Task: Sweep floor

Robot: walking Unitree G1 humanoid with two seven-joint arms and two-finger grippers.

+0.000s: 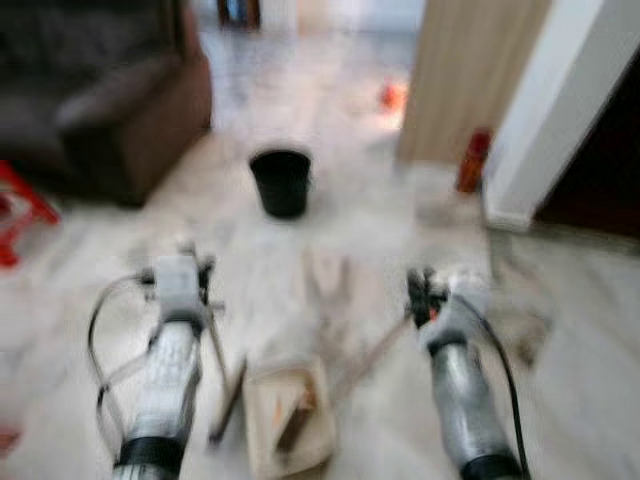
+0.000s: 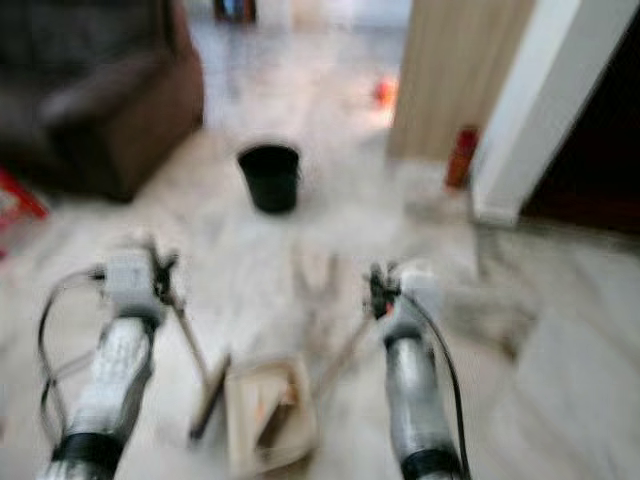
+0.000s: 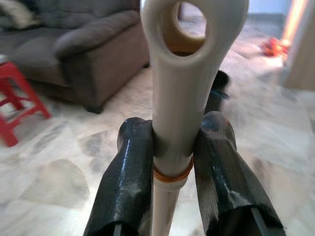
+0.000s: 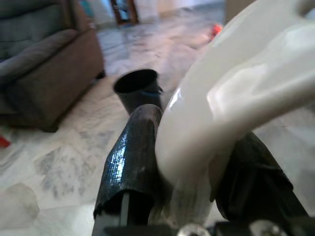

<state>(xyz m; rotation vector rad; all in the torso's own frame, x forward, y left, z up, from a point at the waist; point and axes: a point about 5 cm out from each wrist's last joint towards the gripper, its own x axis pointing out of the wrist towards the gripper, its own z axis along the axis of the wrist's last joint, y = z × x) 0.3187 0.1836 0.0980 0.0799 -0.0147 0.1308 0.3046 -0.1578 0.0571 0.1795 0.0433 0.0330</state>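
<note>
Carrying broom and dustpan toward the bucket

Head view, blurred: dustpan (image 1: 288,415) near my feet, black bucket (image 1: 281,182) far ahead. Left wrist: my left gripper (image 3: 172,152) pinches the broom handle (image 3: 189,73). Right wrist: my right gripper (image 4: 197,167) clamps the dustpan handle (image 4: 236,93). Next, I judge, tip into the bucket.

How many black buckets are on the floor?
1. The black bucket stands on the marble floor ahead of the robot, beside the brown sofa. More may be hidden outside the blurry view.

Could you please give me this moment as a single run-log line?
left gripper: shut on cream handle | right gripper: shut on white handle | dustpan: on floor between arms | black bin: ahead | head views: blurred
</note>
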